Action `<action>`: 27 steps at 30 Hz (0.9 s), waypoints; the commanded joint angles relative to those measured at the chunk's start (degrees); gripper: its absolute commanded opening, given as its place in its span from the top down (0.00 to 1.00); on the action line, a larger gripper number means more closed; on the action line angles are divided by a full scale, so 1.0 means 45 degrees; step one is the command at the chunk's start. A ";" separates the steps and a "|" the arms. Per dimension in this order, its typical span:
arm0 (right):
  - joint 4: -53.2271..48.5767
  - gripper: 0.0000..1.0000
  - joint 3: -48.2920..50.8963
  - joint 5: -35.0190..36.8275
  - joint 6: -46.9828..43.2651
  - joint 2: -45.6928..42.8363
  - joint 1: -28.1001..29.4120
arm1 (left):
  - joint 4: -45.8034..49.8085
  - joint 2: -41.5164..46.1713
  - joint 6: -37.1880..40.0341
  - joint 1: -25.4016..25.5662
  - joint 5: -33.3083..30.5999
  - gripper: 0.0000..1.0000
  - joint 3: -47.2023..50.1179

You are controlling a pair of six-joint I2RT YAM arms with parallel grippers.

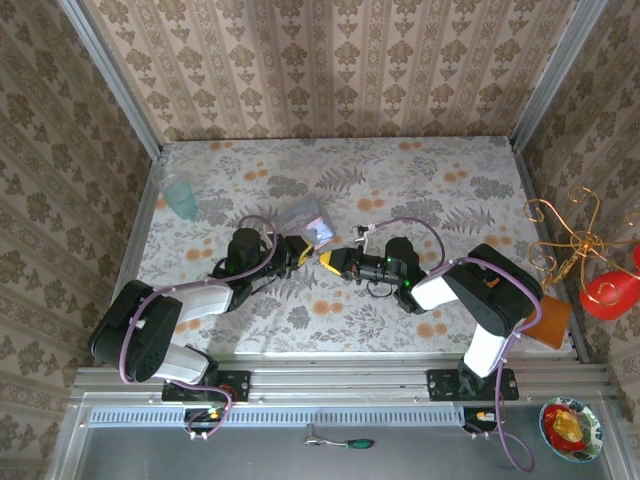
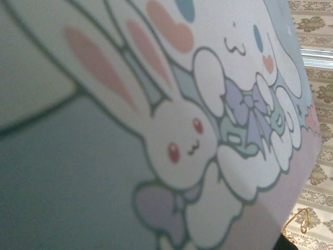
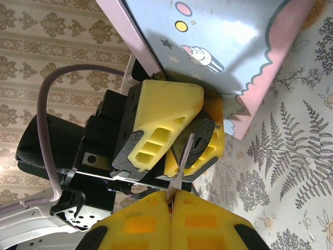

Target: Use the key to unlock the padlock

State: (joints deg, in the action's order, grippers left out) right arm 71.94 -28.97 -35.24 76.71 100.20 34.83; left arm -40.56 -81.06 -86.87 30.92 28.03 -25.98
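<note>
Padlock (image 3: 200,148), small, dark-bodied: sitting above the middle of the floral-patterned table (image 1: 400,190), between the two arms, and being pinched between the yellow fingers of the left gripper (image 3: 207,125), which is clenching on its body. Key (image 3: 183,161), thin and silvery: standing out from the right gripper (image 3: 171,195), whose yellow fingers are pressing together on its lower end. Its blade is slanting up across the padlock's face, and whether its tip is inside the keyhole cannot be told. Both grippers are meeting nose to nose in the top view. Pale blue box (image 3: 234,36), printed with cartoon rabbits and sweets and edged in pink: lying on the table just behind the left gripper, its lid crowding the left wrist view. Translucent teal cup (image 1: 181,198): standing well apart, near the far left corner of the table. Green-handled ratchet wrench: lying off the table, on the grey ledge in front of the arm bases.
</note>
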 commanded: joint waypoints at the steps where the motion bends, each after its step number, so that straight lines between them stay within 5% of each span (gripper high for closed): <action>1: 0.0439 1.00 -0.0273 -0.0345 -0.0122 -0.0163 0.0131 | -0.1666 0.0057 -0.0088 -0.0149 0.0531 0.90 -0.0106; 27: 0.0512 1.00 -0.0669 -0.0285 0.0246 -0.0060 0.0241 | -0.2862 0.0028 -0.0591 -0.0271 0.0724 0.90 0.0236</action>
State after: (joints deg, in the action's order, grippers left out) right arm 72.03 -30.35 -35.44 77.43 100.20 35.42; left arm -45.69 -81.06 -89.89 29.54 29.80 -24.75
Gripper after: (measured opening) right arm 0.067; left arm 0.167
